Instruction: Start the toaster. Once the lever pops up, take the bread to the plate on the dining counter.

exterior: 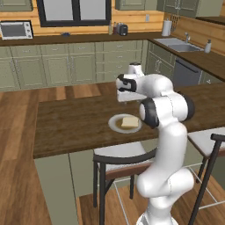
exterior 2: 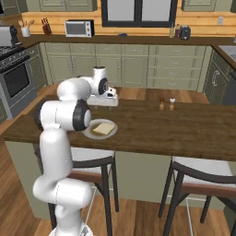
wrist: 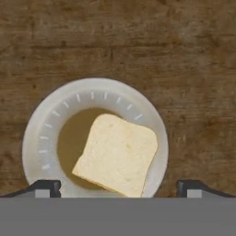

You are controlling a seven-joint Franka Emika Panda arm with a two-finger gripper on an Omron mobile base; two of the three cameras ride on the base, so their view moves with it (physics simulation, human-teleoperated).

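— What does the pale tan, squarish slice of bread (wrist: 117, 154) look like right now?

— Flat and soft-looking, a creamy face with a slightly darker tan crust line around the edge. One end is gently domed, the opposite end cut straight. It lies flat on the round, shallow off-white plate (wrist: 41, 124), which has short tick marks around its rim and a brownish centre.

— Which way does it point?

— In the hand view its long axis runs on a slant, the domed end facing up and a little to the right, the straight end down and a little to the left, where a corner reaches over the rim. From the left base view the slice (exterior: 129, 122) sits toward the right side of the plate (exterior: 115, 123).

— And where is the plate?

— On the long dining surface with the dark brown wood-grain top (exterior 2: 184, 131), near its front edge, above a dark-framed stool with a pale seat (exterior: 117, 154).

— The jaws?

— The white arm's two-finger gripper (wrist: 119, 188) hangs above the slice, jaws spread wide, one dark tip at each side of the plate, holding nothing.

— The small dark grey and silver toaster (exterior 2: 185, 32)?

— Far back on the wall counter, well apart from the bread.
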